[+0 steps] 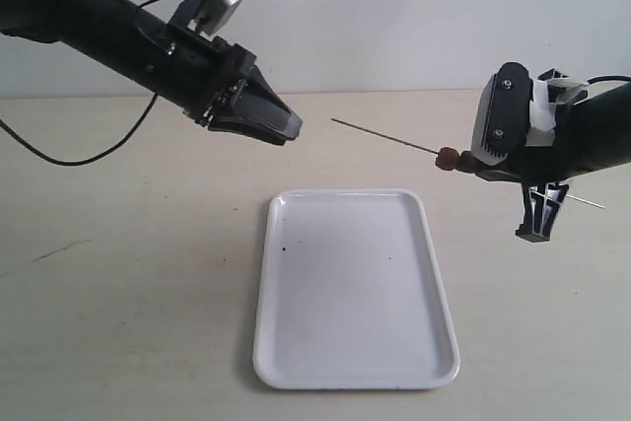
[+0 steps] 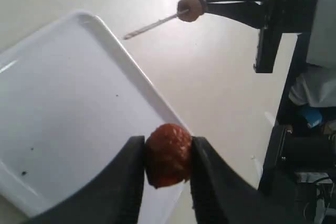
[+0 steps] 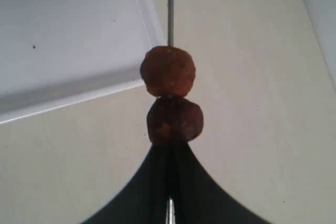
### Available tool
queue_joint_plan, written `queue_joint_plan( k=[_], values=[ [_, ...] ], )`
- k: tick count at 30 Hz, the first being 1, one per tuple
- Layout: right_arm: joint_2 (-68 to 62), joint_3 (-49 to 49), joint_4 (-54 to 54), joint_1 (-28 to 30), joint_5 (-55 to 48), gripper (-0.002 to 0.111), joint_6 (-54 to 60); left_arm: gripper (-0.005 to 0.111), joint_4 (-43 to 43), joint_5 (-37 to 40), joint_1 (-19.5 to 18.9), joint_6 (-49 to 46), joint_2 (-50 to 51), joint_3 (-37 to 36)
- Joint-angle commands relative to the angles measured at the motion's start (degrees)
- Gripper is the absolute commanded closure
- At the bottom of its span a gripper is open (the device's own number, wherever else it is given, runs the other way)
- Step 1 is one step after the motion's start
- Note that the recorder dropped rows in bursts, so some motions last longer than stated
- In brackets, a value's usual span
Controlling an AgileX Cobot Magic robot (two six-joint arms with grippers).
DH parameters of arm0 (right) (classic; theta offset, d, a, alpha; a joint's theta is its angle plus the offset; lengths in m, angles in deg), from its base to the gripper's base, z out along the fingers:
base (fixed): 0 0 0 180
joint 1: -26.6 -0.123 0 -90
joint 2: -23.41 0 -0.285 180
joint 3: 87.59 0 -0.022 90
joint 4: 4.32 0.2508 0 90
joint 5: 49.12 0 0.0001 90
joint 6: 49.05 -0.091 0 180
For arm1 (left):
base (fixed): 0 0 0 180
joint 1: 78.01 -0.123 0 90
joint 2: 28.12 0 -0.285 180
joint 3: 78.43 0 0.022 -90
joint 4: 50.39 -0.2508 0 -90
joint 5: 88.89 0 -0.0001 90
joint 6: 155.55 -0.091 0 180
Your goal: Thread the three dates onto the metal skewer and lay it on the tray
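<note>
Pinched right up against the left wrist lens, a small wrinkled reddish-brown date (image 2: 168,153) is sitting between the black fingers of the left gripper (image 1: 286,127), which is clamping it by its sides. That grip is leaving the fruit's ends free, which looks like what a spike needs.

Across the gap, the thin grey metal skewer (image 1: 385,136) is hanging in the air, its bare point aiming towards the left gripper but well apart from it. Two more dried dates (image 3: 168,71) are already riding on the rod, touching each other, the rear one pushed up against the fingertips of the right gripper (image 3: 169,153). That gripper is closing tightly on the rod itself, just behind the fruit, and so is keeping the long front stretch clear for one more.

So I'm judging two threaded and one to go: the held date needs lining up with the tip.

Below and between the arms, the glossy white rectangular tray (image 1: 355,283) is lying flat on the pale beige tabletop (image 1: 118,293), waiting for the loaded skewer.
</note>
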Motion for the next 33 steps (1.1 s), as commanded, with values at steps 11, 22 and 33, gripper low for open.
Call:
queue_joint_plan(
  k=[11,22,33],
  values=[
    [-0.1,-0.4,0.3,-1.2,-8.0,0.108,1.2,0.077,-3.7,0.4,-0.9,-4.9,-0.2,-0.2],
    [-0.1,-0.5,0.3,-1.2,-13.5,0.108,1.2,0.077,-2.1,0.4,-4.0,-7.4,-0.2,-0.2],
    [-0.1,-0.5,0.5,-1.2,-12.0,0.108,1.2,0.077,-3.5,0.4,-1.3,-5.6,-0.2,-0.2]
  ],
)
